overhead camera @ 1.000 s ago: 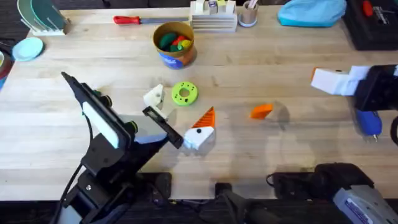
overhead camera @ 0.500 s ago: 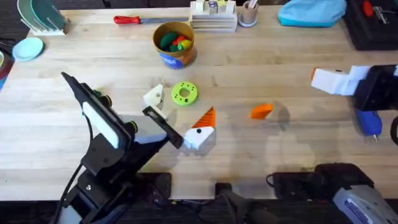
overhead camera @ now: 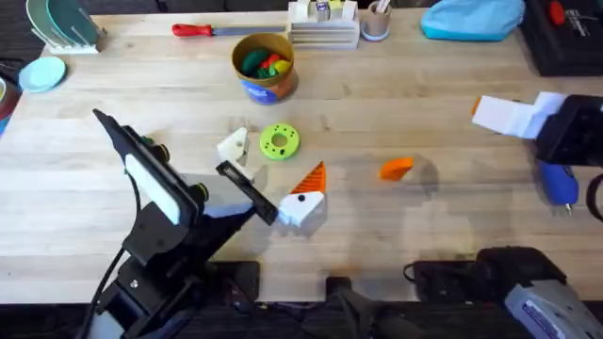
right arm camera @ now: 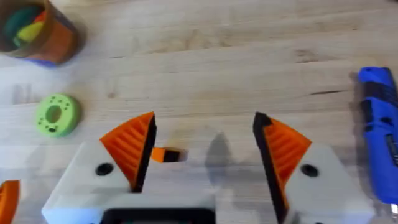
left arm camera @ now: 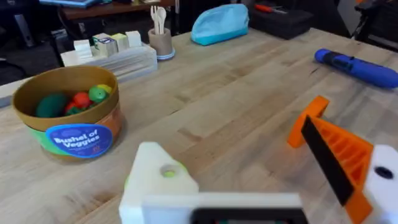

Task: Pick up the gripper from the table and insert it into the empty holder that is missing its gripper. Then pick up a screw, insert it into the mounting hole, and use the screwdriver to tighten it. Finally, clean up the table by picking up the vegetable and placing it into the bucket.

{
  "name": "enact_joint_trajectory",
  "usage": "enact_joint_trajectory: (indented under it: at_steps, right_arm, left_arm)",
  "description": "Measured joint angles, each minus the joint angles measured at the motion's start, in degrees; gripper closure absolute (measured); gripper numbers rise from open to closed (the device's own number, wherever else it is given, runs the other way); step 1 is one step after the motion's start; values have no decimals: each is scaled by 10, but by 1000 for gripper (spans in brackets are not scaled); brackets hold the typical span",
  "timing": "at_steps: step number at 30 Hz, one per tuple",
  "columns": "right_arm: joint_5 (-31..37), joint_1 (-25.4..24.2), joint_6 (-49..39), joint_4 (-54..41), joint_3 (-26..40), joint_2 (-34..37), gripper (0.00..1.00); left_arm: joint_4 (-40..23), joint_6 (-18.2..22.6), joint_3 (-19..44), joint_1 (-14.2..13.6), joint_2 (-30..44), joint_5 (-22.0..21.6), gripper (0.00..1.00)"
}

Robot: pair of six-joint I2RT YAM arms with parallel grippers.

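The step in hand looks like picking up the small orange plastic wedge-shaped gripper (right arm camera: 166, 155), which lies on the pale wooden table (overhead camera: 377, 104) beyond the right gripper (right arm camera: 205, 146), in line with the gap between its spread jaws, nearer one pad. To do it well, centre the wedge and descend straight. The thick blue pen-shaped screwdriver (right arm camera: 380, 134) lies just outside one jaw. The left gripper (left arm camera: 261, 177), missing one orange tip, is spread too.

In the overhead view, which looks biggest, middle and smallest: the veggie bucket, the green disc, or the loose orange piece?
Largest: the bucket.
Middle: the green disc.
Smallest: the loose orange gripper.
All three lie at similar depth, so the order seems reliable.
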Motion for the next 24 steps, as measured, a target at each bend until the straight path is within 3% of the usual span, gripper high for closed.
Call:
enact_joint_trajectory:
  at_steps: [7,11,17,24]
  right_arm:
    - [-69,16,-32,-35,4,46,93]
    - [-76,81,-88,-75,5,139,94]
    - [-28,203,-198,-99,6,251,93]
    - [1,260,-364,-76,8,307,91]
  left_arm:
    - [0,0,0,0,0,0,8]
    - [0,0,0,0,0,0,8]
    - [1,0,0,0,0,13,8]
    - [4,0,0,0,0,50,8]
